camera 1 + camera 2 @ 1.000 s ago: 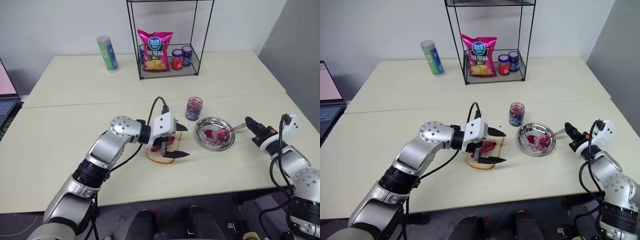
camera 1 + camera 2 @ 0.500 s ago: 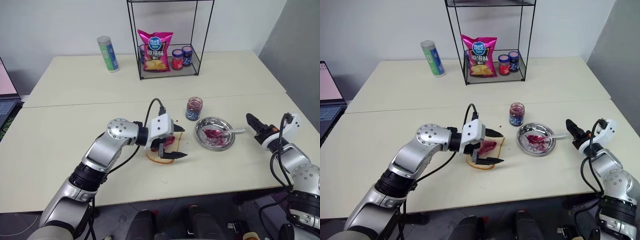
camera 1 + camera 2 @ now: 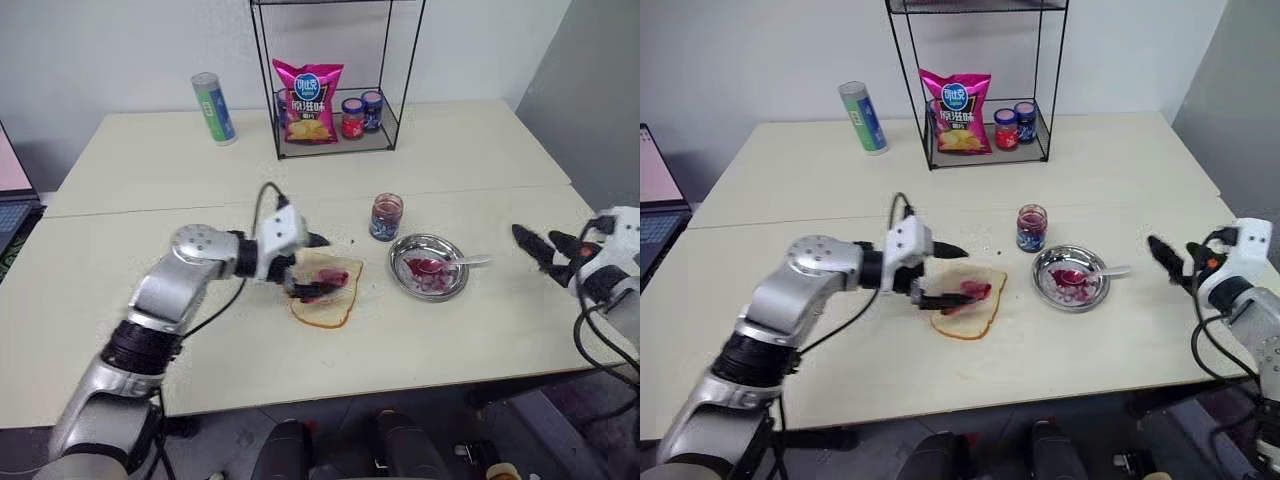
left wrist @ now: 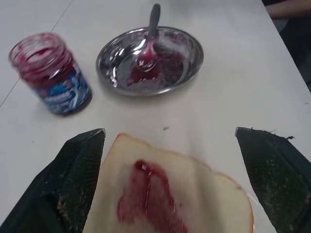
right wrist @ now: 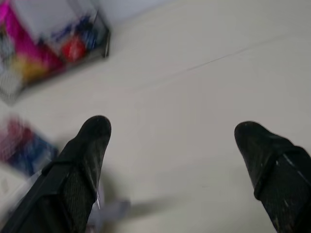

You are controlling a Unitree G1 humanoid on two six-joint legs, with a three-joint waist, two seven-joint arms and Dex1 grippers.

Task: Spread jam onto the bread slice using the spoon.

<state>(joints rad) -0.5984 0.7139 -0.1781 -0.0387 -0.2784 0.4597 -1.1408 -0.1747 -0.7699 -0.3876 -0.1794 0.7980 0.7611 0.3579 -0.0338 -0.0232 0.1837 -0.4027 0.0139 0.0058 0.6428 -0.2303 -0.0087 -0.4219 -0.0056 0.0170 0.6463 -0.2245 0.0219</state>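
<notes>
The bread slice (image 3: 326, 306) lies flat on the table with a smear of jam (image 3: 334, 280) at its centre. My left gripper (image 3: 317, 268) hovers open at the slice's left edge, one finger on each side of it, holding nothing. In the left wrist view the bread slice (image 4: 204, 194) and its jam (image 4: 148, 199) sit between the fingers. The spoon (image 3: 445, 263) rests in the round metal plate (image 3: 452, 288), bowl in red jam, handle pointing right over the rim. My right gripper (image 3: 535, 240) is open and empty, well to the right of the handle.
An open jam jar (image 3: 385, 216) stands just behind the plate. A wire rack (image 3: 335, 140) at the back holds a pink chip bag (image 3: 310, 100) and three small jars. A green can (image 3: 214, 108) stands at the back left. A laptop edge (image 3: 10, 205) is at far left.
My right gripper has opened, let go of the spoon and drawn back to the right and up; the spoon now lies in the plate. My left gripper has slid a little left over the bread.
</notes>
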